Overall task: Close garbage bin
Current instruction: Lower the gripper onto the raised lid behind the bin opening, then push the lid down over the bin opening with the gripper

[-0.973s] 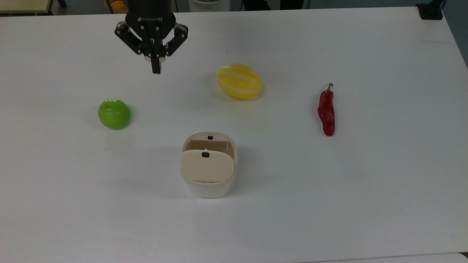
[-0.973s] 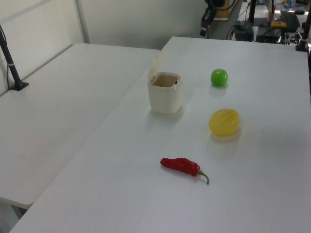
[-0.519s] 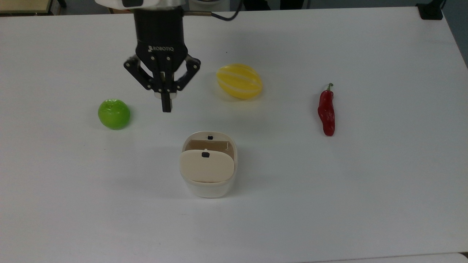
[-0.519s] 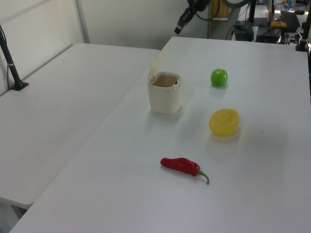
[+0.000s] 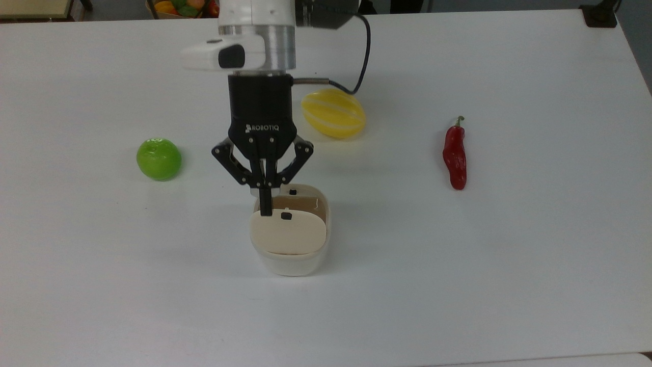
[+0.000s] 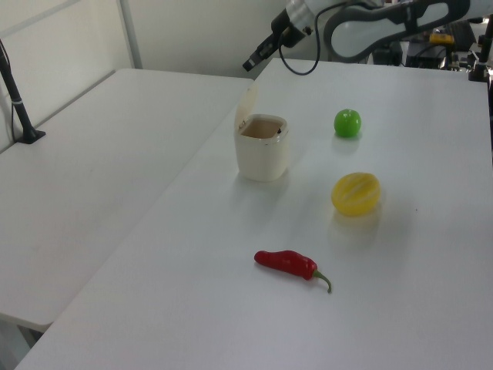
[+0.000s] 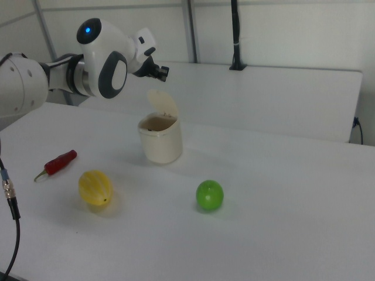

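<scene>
Top view, left to right: a green apple (image 5: 159, 159) lay at nine o'clock on the white table (image 5: 509, 280), then the garbage bin (image 5: 291, 257) near the middle, slightly toward six o'clock, a yellow melon (image 5: 333, 113) at about twelve o'clock from the bin, and a red chili pepper (image 5: 454, 157) at three o'clock.

The garbage bin stood upright with its beige lid (image 5: 288, 231) raised on the hinge, so the mouth was open. The part of its inside that showed, a tan wall under the black button (image 5: 293, 192) at the rim, held nothing I could make out. At the table's far edge, around eleven o'clock, a box (image 5: 184, 7) held orange and green fruit.

The gripper (image 5: 265, 206) had its fingers pressed together into a single black tip, holding nothing. That tip overlapped the raised lid's upper left corner; it hung well above the lid, not touching it.

Half a second before, the gripper hung over bare table between the apple and the melon, apart from the bin; it had since travelled toward six o'clock to the bin. Bin, lid and fruit lay unchanged.
</scene>
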